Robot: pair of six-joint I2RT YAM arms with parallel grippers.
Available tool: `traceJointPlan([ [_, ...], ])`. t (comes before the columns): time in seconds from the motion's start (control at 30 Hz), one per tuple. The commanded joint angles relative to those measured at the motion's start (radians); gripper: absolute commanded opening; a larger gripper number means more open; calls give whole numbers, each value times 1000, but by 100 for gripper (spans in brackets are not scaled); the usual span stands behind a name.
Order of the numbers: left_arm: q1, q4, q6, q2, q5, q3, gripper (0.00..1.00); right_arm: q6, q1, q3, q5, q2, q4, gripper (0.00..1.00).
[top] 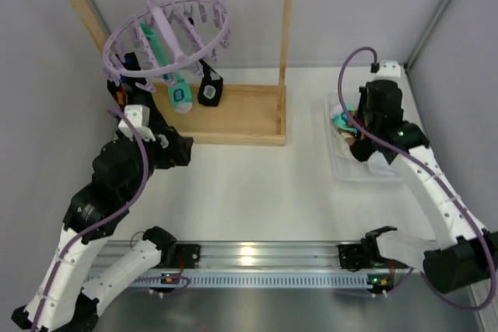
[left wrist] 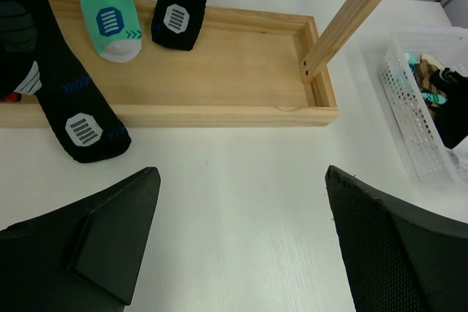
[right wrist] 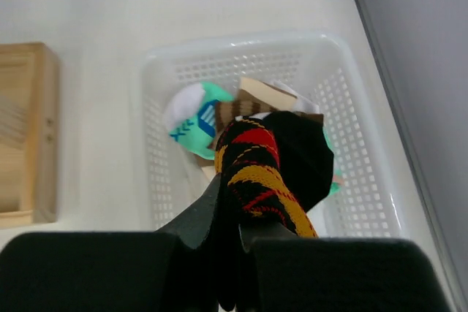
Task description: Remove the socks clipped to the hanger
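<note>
Upper left of top view: socks [top: 180, 97] clipped on hanger [top: 166, 33]. Likely soft, light, limp; best pinched high on the leg, then tugged down. Left gripper [left wrist: 243, 180]: apart, empty. Right gripper [right wrist: 230, 213]: clamped on argyle sock [right wrist: 256, 173] over basket [right wrist: 153, 107].

One lavender hanger [top: 161, 22] on one wooden rack [top: 241, 118]. Clipped there and countable: one teal sock [left wrist: 110, 16], two black socks [left wrist: 178, 12]; more dark fabric at far left, too hidden to count. One white basket [right wrist: 164, 107]. At it: one teal-and-white sock [right wrist: 196, 126], one brown-striped piece [right wrist: 241, 104], one argyle sock [right wrist: 256, 173].
</note>
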Motion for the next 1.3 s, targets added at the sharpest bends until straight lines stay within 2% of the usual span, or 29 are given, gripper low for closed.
traceJointPlan([
  [0.0,2,34,-19,-74,-13,-77,98,-20,-99,78,-49,158,-111,0],
  [0.03,2,34,-30,-87,-32,-92,98,-13,-104,80,-61,187,-111,0],
  [0.1,2,34,-53,-120,-104,-115,98,4,-110,66,-81,255,-96,11],
  [0.13,4,34,-56,-130,-124,-133,98,19,-110,52,-96,272,-91,26],
  [0.17,2,35,-50,-146,-142,-137,98,28,-112,49,-99,286,-94,55],
  [0.23,2,34,-42,-160,-196,-144,98,40,-110,44,-109,297,-99,59],
  [0.27,4,32,-36,-169,-213,-150,98,42,-109,43,-107,289,-94,67],
  [0.4,2,38,-68,-183,-283,-180,98,45,-104,55,-99,179,-94,86],
  [0.47,2,52,-91,-174,-308,-206,98,31,-91,45,-162,124,-68,99],
  [0.5,4,55,-96,-167,-307,-210,98,21,-72,13,-208,59,-10,99],
  [0.53,2,57,-101,-155,-304,-210,98,22,-63,-12,-333,24,25,99],
  [0.6,2,54,-113,-112,-302,-204,98,52,-57,-75,-484,-79,123,99],
  [0.63,2,55,-119,-95,-308,-203,98,65,-58,-145,-603,-110,230,99],
  [0.73,2,58,-140,-26,-302,-226,98,129,-58,-256,-736,-180,369,99],
  [0.83,2,66,-203,41,-314,-255,98,174,-58,-310,-832,-182,410,99],
  [1.03,2,199,-278,182,-487,-336,98,228,-58,-406,-931,-191,541,100],
  [1.13,25,304,-303,271,-466,-368,98,217,-57,-433,-948,-200,565,99],
  [1.27,129,490,-303,397,-428,-437,98,180,-58,-445,-978,-219,558,99],
])
